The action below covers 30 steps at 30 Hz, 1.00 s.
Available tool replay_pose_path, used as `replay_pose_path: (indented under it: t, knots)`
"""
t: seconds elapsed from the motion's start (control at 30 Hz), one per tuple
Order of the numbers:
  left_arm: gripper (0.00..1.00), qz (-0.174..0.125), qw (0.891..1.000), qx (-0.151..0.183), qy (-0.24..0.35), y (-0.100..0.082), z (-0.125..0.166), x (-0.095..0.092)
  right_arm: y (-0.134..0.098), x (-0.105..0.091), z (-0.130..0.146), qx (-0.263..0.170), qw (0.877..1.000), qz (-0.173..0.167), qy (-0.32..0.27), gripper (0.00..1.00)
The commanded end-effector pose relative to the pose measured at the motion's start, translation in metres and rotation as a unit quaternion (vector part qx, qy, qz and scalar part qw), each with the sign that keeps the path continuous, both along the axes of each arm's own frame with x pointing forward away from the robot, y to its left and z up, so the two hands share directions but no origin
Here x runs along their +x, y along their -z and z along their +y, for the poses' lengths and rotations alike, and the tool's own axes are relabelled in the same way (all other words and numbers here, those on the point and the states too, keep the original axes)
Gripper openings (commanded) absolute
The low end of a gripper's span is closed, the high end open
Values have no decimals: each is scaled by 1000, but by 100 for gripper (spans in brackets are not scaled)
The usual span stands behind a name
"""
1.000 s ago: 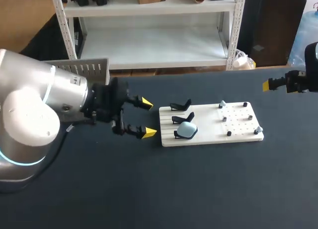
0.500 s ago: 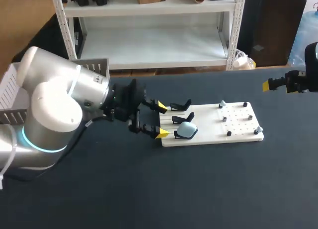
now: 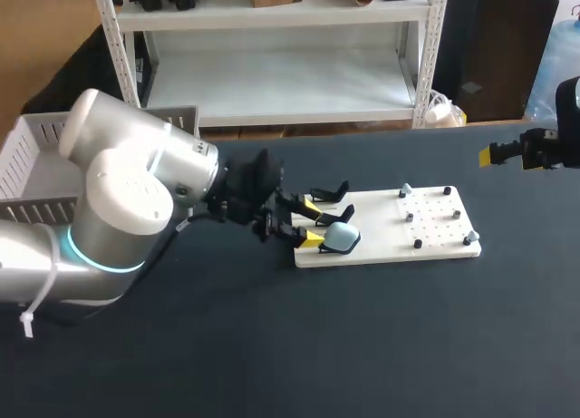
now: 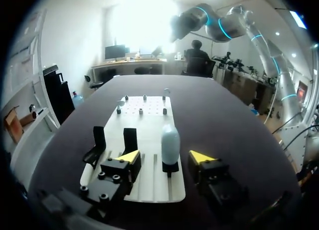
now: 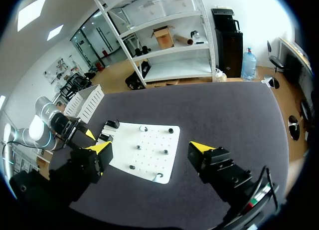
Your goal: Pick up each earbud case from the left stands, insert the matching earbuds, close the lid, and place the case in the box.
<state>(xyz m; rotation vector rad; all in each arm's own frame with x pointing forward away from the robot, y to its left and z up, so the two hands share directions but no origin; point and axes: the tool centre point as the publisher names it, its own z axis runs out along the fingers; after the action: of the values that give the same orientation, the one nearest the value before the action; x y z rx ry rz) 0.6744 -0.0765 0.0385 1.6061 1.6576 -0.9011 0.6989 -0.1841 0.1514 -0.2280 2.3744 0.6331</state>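
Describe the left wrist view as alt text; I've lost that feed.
The left hand is open, with a pale blue earbud case standing upright on a black stand just ahead of the gap between its yellow-tipped fingers. The stand sits at the near end of a white board, beside two empty stands; pegs dot the board's far end.

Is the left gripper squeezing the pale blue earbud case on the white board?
No, the left wrist view shows the earbud case standing between the open fingers of the left gripper, with a gap on each side.
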Motion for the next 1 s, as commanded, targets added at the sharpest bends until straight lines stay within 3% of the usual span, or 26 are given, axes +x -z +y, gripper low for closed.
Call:
replay_pose_path:
  t: [0.03, 0.4, 1.0]
  knots:
    - [58, -1, 1000, -2, 0, 4, -2, -4, 1, 1, -1, 2, 1000, 0, -3, 100]
    - [51, -6, 1000, -13, -8, 11, -8, -6, 1, 1, -1, 2, 1000, 0, -3, 100]
    - [49, 5, 1000, -22, 1, 12, -17, -1, 1, 1, -1, 2, 1000, 0, -3, 100]
